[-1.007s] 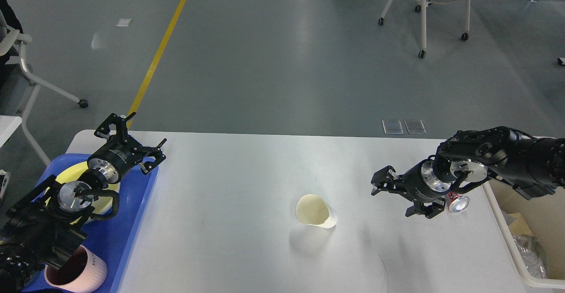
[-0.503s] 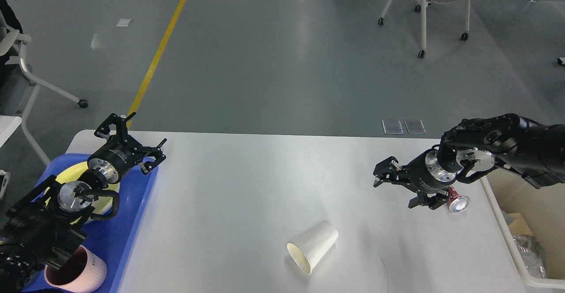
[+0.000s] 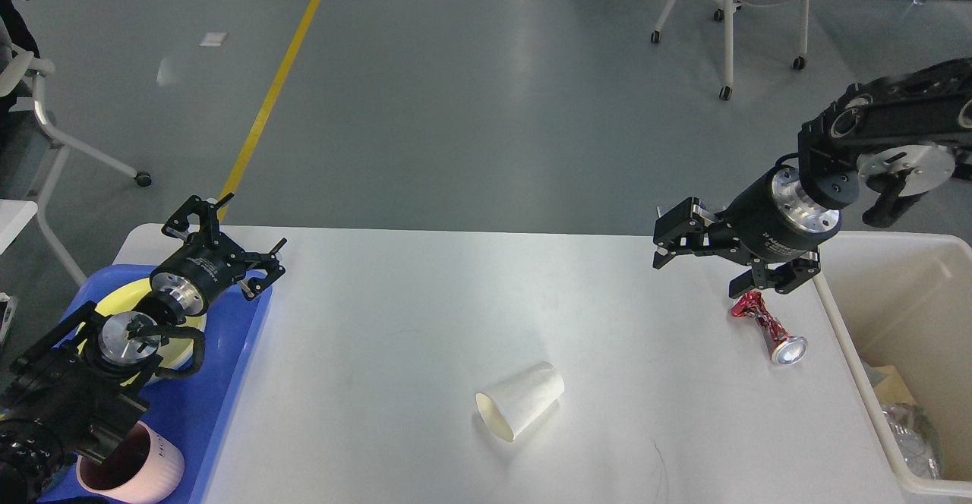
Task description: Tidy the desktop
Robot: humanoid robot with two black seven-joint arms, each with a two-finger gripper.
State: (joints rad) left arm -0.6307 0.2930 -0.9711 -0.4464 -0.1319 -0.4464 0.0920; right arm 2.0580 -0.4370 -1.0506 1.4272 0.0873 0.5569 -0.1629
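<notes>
Where writing shows (illegibly small), the pink cup (image 3: 133, 466) sits upright.

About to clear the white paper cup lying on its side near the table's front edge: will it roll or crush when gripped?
The paper cup lies on its side on the smooth desktop, so a nudge would probably roll it in a curve, since it tapers. It looks thin-walled and light; a firm pinch would likely dent it.

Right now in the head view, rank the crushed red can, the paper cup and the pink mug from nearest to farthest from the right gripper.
1. Crushed red can: on the desktop just below the right gripper, near the table's right edge.
2. Paper cup: lying on its side, mid-table.
3. Pink mug: on the blue tray, far left.
</notes>
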